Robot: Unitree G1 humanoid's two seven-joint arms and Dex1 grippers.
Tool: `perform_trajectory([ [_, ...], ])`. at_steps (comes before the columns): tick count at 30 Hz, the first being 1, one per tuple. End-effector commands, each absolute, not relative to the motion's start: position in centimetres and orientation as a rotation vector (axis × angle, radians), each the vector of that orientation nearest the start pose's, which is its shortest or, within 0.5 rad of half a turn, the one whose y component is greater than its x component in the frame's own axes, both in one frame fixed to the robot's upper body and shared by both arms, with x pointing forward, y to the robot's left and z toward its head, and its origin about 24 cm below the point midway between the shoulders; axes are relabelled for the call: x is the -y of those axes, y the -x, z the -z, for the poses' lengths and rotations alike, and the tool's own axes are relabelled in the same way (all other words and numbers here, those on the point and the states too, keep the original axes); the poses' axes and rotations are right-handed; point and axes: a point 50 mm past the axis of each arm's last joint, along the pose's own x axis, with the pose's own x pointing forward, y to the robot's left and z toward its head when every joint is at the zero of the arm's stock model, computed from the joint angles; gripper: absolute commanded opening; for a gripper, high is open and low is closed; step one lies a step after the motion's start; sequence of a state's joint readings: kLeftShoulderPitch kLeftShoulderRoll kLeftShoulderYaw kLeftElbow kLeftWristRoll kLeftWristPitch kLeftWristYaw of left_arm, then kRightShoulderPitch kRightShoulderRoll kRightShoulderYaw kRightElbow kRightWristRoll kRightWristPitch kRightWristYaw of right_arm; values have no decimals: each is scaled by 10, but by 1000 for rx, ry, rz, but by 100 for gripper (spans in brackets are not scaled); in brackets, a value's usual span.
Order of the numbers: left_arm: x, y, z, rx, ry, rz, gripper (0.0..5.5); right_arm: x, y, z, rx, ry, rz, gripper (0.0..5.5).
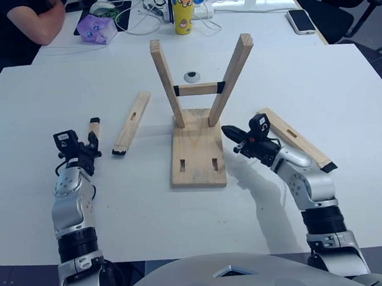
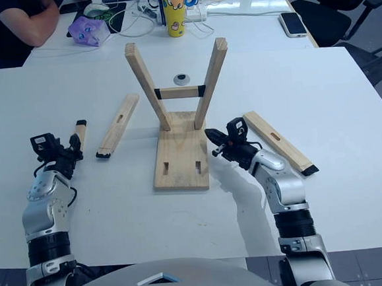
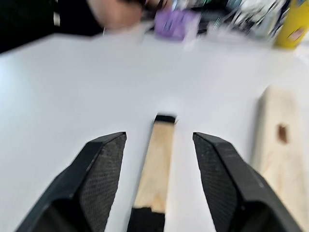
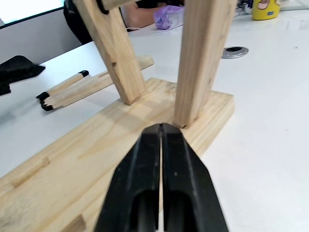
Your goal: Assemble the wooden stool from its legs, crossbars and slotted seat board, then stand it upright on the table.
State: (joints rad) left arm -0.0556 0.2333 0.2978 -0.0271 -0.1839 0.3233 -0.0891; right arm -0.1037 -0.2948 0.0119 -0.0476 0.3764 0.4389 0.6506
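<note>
The slotted seat board (image 1: 198,161) lies flat mid-table. Two legs (image 1: 166,85) (image 1: 231,79) stand in its far slots, leaning apart and joined by a crossbar (image 1: 199,89). My right gripper (image 1: 229,135) is shut with nothing in it; its tip (image 4: 161,128) is just off the board's right edge, near the foot of the right leg (image 4: 203,58). A short crossbar (image 3: 158,164) lies on the table between the open fingers of my left gripper (image 3: 159,137), at the far left (image 1: 91,148). One loose leg (image 1: 131,122) lies left of the board, another (image 1: 295,139) to its right.
A small grey round fitting (image 1: 192,76) sits in the table behind the legs. On the adjoining far table stand a yellow cup (image 1: 182,11), a purple object (image 1: 96,28), cables and a phone (image 1: 300,20), with a person's arm at its left end.
</note>
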Motion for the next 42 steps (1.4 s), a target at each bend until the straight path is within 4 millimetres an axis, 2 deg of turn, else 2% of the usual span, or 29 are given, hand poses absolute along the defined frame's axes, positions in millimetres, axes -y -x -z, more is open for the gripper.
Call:
perform_trajectory([
  [1,-253,-248,-33,-285,-31,-188,298,152,-254,-51,-291,-180,-762,0],
  [6,-257,-254,-33,-294,-66,-211,371,143,-250,-46,-313,-191,-776,0],
  [10,-261,-257,-32,-316,-72,-198,371,142,-249,-41,-327,-183,-769,0],
  [18,-277,-263,-17,-496,-139,-168,371,140,-252,-39,-333,-183,-741,0],
  [22,-284,-266,-14,-562,-109,-145,371,138,-251,-37,-340,-184,-725,0],
  [30,-277,-259,-3,-738,16,-19,257,139,-256,-37,-333,-199,-663,0],
  [37,-283,-252,3,-794,3,-15,152,136,-256,-43,-306,-190,-679,0],
  [39,-287,-251,4,-799,-19,-30,133,136,-257,-43,-304,-189,-674,0],
  [42,-289,-250,6,-804,-28,-41,133,136,-257,-43,-306,-186,-675,0],
])
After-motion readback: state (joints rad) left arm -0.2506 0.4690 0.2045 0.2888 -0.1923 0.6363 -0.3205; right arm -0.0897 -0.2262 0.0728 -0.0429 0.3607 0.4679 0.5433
